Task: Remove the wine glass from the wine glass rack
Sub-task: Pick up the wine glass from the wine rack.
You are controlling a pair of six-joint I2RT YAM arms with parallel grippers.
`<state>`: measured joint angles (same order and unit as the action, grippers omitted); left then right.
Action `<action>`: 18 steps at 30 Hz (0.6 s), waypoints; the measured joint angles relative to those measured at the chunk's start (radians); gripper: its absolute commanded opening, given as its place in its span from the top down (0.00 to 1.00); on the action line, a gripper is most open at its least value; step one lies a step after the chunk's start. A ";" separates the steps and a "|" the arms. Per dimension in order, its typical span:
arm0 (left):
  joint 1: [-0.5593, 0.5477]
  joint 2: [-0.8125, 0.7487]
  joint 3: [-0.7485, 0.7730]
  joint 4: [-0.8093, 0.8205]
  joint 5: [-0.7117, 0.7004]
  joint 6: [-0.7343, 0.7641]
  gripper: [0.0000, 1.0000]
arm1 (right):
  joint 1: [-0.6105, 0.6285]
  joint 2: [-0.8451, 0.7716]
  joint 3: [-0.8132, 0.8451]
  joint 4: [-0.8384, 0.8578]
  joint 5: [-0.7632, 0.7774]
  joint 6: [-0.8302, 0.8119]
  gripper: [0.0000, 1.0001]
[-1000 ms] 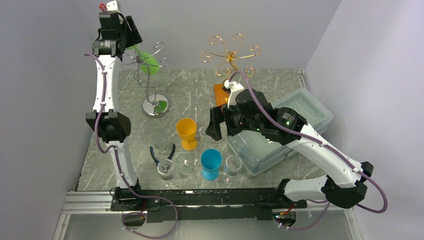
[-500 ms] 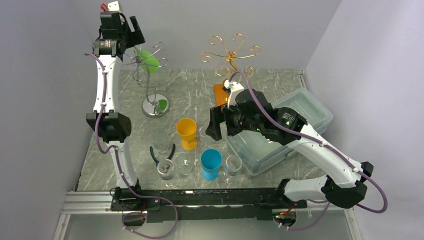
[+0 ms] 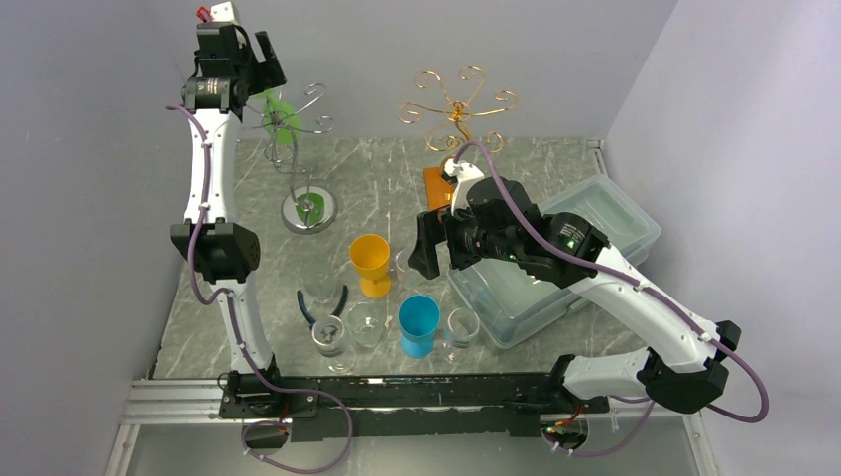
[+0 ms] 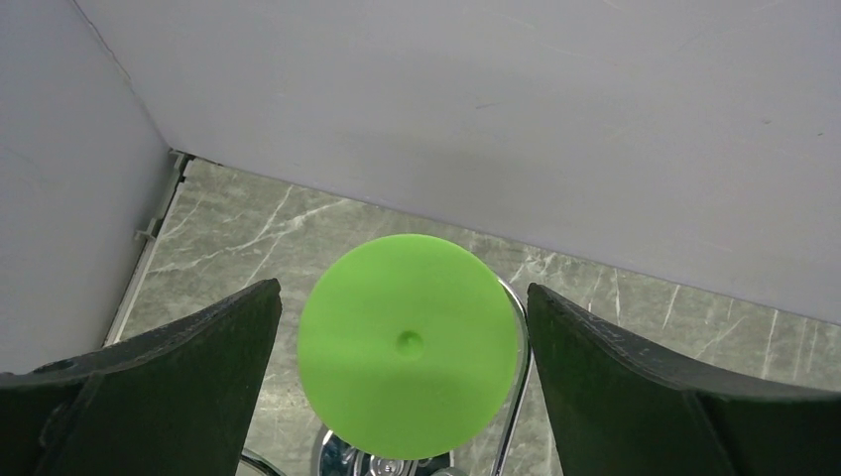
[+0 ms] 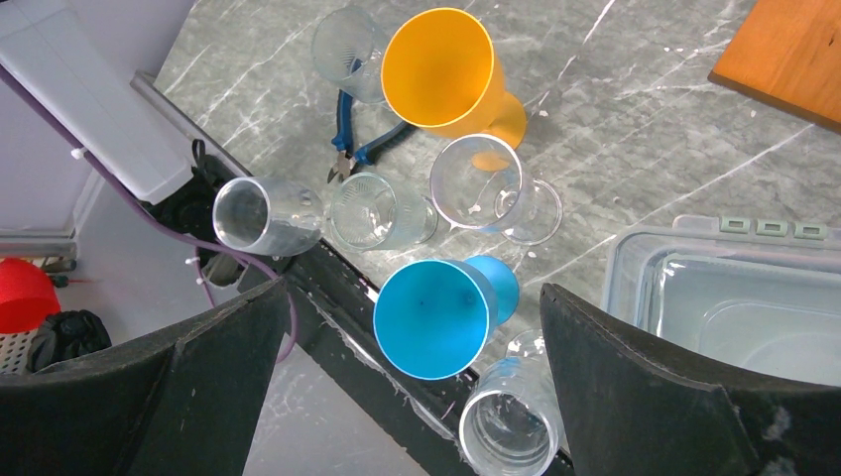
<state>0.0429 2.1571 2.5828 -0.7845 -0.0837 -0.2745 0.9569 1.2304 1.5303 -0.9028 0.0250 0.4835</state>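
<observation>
A green wine glass [image 3: 281, 117] hangs upside down on the silver wire rack [image 3: 298, 171] at the back left. My left gripper [image 3: 266, 71] is open, high up, just above it. In the left wrist view the glass's round green foot [image 4: 409, 345] sits between my open fingers [image 4: 405, 290], not touched by either, with the rack's chrome wire [image 4: 518, 397] beside it. My right gripper [image 3: 424, 260] is open and empty, hovering over the cups in mid-table [image 5: 415, 290].
An empty gold rack [image 3: 456, 104] stands at the back centre by a wooden board [image 3: 439, 183]. An orange cup [image 3: 370, 260], a blue cup [image 3: 418, 322], several clear glasses and blue pliers [image 3: 317, 302] sit in front. A clear plastic bin [image 3: 555, 258] lies at the right.
The green glass was swung out to the right with its bowl showing; now it hangs straighter under the left gripper. The right arm has not moved.
</observation>
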 measured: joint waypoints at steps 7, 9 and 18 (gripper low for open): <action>0.011 0.000 0.000 -0.003 0.000 -0.004 0.00 | 0.000 -0.001 0.000 0.000 0.008 0.007 0.00; 0.013 0.000 0.001 -0.005 0.001 -0.005 0.00 | 0.000 -0.002 0.000 0.000 0.019 0.010 0.00; 0.015 0.000 0.009 -0.015 0.017 -0.009 0.00 | -0.010 -0.017 0.000 0.000 0.043 0.018 0.00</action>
<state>0.0578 2.1571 2.5916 -0.7994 -0.0669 -0.2836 0.9474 1.2133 1.5303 -0.9031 0.0677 0.5014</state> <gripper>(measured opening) 0.994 0.994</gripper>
